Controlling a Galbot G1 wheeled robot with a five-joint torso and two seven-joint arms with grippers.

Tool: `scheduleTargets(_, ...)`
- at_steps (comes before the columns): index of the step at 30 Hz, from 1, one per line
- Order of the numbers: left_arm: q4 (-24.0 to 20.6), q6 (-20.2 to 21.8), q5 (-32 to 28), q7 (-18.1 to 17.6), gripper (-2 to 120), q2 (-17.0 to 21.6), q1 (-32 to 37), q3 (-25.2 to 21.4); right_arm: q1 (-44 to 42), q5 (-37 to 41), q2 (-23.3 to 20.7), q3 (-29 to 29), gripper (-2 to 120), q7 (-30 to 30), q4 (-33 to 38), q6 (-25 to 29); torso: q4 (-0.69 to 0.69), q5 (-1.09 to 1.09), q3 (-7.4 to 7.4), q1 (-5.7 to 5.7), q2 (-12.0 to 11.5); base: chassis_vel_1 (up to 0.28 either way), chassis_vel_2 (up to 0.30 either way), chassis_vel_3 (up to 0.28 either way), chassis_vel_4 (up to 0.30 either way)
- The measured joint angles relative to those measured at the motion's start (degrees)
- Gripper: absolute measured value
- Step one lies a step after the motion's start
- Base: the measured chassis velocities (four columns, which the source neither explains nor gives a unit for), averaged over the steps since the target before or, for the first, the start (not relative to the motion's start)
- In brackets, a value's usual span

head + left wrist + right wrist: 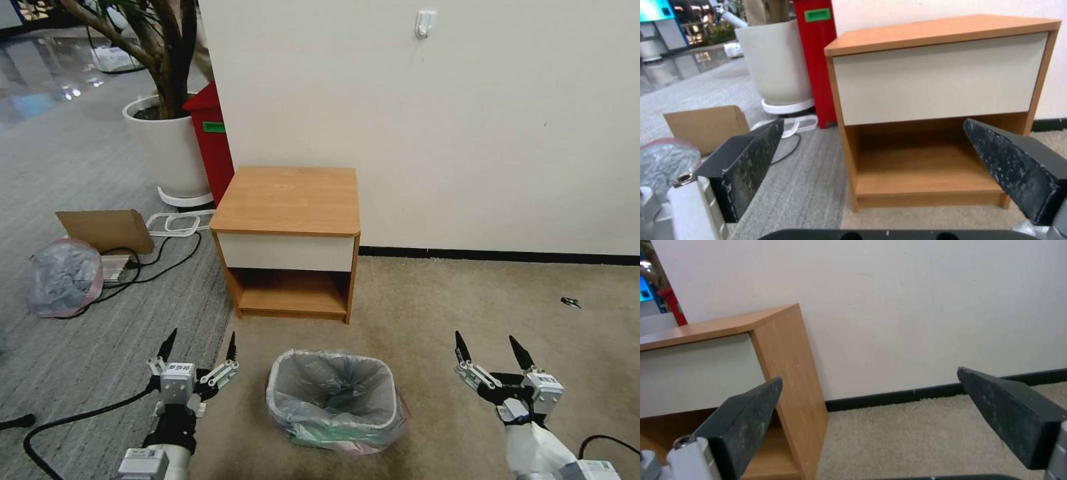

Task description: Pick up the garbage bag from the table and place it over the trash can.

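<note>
With the garbage bag (pixel 331 390) already lining the trash can (pixel 293 427), you've got its grey plastic folded over the rim all round & a bit of pink hem showing low on the side nearest the robot. Can sits on the beige carpet just in front of the table (pixel 288 200), not touching it.

Your left tool (pixel 199 347) hangs to the can's left, fingers spread wide, gripping nothing; in the left wrist view it points at the table's white drawer front & open lower shelf. Your right tool (pixel 489 348) hangs to the can's right, also splayed & free of any load, facing the wall and baseboard.

Off to the left on the grey floor: stuffed plastic bundle (pixel 63 277), cardboard piece (pixel 107 230), white plant pot (pixel 170 150), red bin (pixel 212 140).
</note>
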Motion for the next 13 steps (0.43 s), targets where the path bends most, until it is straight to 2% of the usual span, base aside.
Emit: scheduleTargets(13,0.06,0.31,-0.28,-0.01,100,0.02,-0.14,0.15,0.17,-0.08,-0.10,-0.13,100,0.05,0.00,-0.25,0.00,0.00,0.00,0.00,0.00,0.000,0.000,0.000,0.000)
